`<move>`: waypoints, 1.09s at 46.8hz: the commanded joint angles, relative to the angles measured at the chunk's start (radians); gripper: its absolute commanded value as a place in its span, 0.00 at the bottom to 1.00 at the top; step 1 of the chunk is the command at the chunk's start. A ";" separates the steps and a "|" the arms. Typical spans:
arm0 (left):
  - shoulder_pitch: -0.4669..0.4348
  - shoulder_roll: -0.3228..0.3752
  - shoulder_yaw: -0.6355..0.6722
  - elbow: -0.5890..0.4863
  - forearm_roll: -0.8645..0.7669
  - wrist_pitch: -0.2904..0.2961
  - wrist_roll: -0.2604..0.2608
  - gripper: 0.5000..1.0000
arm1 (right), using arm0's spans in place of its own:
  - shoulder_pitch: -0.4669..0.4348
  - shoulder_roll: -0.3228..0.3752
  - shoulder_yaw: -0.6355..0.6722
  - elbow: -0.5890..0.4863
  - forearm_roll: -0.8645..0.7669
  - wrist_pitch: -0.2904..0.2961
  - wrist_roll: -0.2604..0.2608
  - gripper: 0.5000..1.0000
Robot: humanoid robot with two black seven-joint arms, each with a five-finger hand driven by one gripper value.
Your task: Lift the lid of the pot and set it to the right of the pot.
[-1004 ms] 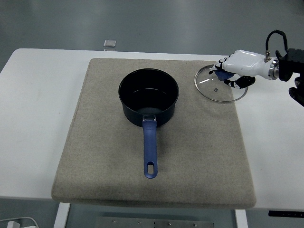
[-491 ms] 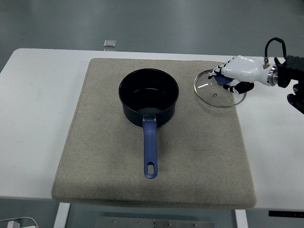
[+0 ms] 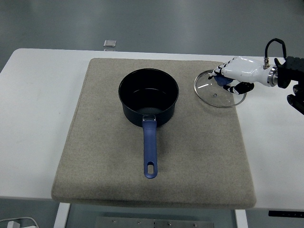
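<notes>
Head view over a white table (image 3: pixel 42 95), read from left to right. A small grey square object (image 3: pixel 110 43) lies at the table's far edge, just beyond the far left corner of a large grey felt mat (image 3: pixel 95 166) that covers most of the tabletop.

At the mat's centre stands a dark blue pot (image 3: pixel 148 97) — open, upright, its interior visible and empty of contents. Its blue handle (image 3: pixel 150 149) runs straight toward the near edge of the table and ends in a hanging hole.

To the right of the pot, and clear of it, lies the glass pot lid (image 3: pixel 216 90) with a metal rim. It sits near the mat's far right corner, with its right edge reaching the border between mat and bare table; whether it rests fully flat or is slightly tilted cannot be told. A small steam vent shows in the glass on its near side.

The right hand (image 3: pixel 237 72) — white-shelled, with black finger joints — comes in from the right edge on a black arm (image 3: pixel 290 71) and covers the lid's far right part. Its fingers (image 3: pixel 232 85) are curled around the lid's blue knob (image 3: pixel 221 80), which is mostly hidden beneath the palm, so the hand grasps the lid.
</notes>
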 commanded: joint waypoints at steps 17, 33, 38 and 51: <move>0.000 0.000 -0.001 0.000 0.000 0.000 0.000 1.00 | -0.004 0.008 -0.003 0.009 0.000 0.003 0.000 0.00; 0.000 0.000 0.001 0.000 0.000 0.000 0.000 1.00 | -0.002 0.004 -0.009 0.009 0.063 0.006 0.000 0.80; 0.000 0.000 0.001 0.000 0.000 0.000 0.000 1.00 | -0.001 0.002 -0.009 0.009 0.063 0.006 0.000 0.80; 0.000 0.000 0.001 0.000 0.000 0.000 0.000 1.00 | 0.010 -0.002 -0.008 0.009 0.063 0.007 0.000 0.80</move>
